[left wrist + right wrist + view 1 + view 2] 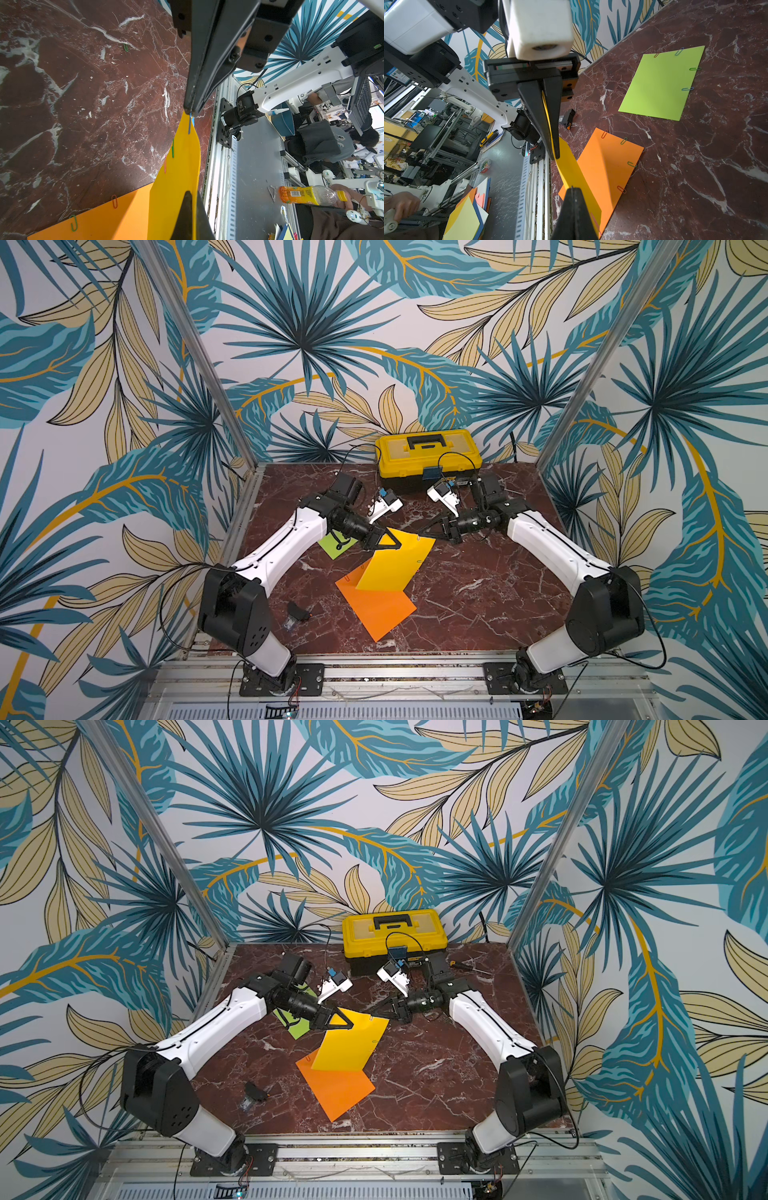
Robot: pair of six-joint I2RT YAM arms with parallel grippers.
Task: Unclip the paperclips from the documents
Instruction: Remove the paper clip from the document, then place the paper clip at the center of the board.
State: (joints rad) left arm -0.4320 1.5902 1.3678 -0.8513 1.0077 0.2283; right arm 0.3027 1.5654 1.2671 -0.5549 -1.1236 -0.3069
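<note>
The yellow document [395, 568] hangs lifted and curved above the orange document [378, 610], which lies flat. My left gripper [399, 545] is shut on the yellow sheet's far corner [172, 187]. My right gripper [422, 533] is shut at the opposite top edge, its tips pinching the end of a blue paperclip [190, 124]. Green [172, 148] and red [165, 166] paperclips sit further down that edge. The orange sheet [608, 162] carries several clips, such as a red one [604, 134]. Several more line the lime green document [662, 83], half under the left arm.
A yellow-and-black toolbox [428, 456] stands at the back wall, a screwdriver [463, 966] to its right. A small black object [298, 611] lies near the left arm's base. One loose green clip [125, 47] lies on the marble.
</note>
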